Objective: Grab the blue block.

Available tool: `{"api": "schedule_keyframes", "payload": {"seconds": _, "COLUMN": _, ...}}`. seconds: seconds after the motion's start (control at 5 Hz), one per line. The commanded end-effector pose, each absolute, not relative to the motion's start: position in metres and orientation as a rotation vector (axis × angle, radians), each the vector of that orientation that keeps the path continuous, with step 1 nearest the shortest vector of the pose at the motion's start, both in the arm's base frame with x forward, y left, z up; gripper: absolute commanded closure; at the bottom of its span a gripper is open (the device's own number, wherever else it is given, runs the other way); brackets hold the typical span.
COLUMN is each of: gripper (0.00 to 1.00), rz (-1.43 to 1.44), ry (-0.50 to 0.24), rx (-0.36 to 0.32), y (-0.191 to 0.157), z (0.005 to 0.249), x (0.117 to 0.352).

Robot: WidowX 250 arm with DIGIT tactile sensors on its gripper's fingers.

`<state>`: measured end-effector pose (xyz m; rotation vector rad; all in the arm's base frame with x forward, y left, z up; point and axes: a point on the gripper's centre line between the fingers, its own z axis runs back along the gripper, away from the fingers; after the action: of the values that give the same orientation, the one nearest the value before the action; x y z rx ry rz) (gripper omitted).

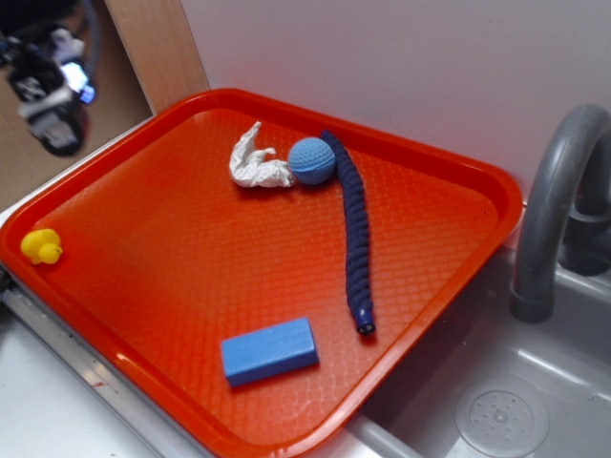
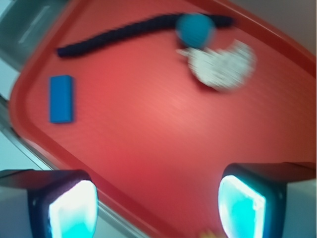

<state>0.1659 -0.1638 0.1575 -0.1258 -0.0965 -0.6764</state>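
The blue block (image 2: 61, 98) is seen lying flat on the red tray (image 2: 148, 144), well ahead-left of the gripper (image 2: 158, 208); its long axis points away; the jaws are spread wide, empty.

No words, labels, brands, numbers or signs can be read anywhere in either view; every surface shown is plain, and the wrist view is blurred.

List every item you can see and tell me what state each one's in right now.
gripper: fingers open, holding nothing
blue block: flat on the tray, untouched
tray: flat beside the sink
knitted ball: resting against the rope
rope: laid out, slightly curved
white cloth: crumpled
yellow duck: at the tray's edge
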Motion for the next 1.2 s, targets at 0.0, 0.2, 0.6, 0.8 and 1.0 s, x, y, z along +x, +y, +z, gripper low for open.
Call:
{"api": "schedule_keyframes", "payload": {"seconds": 0.0, "gripper": 0.0, "rz": -0.901, "ry": -0.014, "rx": -0.171, "y": -0.231, "z": 0.137, "x": 0.144}}
{"api": "schedule_keyframes", "payload": {"seconds": 0.2, "gripper": 0.0, "rz": -0.902, "ry": 0.098, "rx": -0.162, "y": -0.254, "z": 0.112, "x": 0.135}}
{"api": "schedule_keyframes", "payload": {"seconds": 0.6, "gripper": 0.0, "rz": -0.881, "ry": 0.279, "rx": -0.102, "y": -0.291, "z": 0.062, "x": 0.127}}
{"api": "schedule_keyframes", "payload": {"seconds": 0.8, "gripper": 0.0, "rz": -0.894, "ry": 0.309, "rx": -0.045, "y": -0.306, "z": 0.047, "x": 0.123}}
{"api": "schedule_keyframes", "payload": {"seconds": 1.0, "gripper": 0.0, "rz": -0.885, "ry": 0.342, "rx": -0.031, "y": -0.311, "z": 0.033, "x": 0.119}}
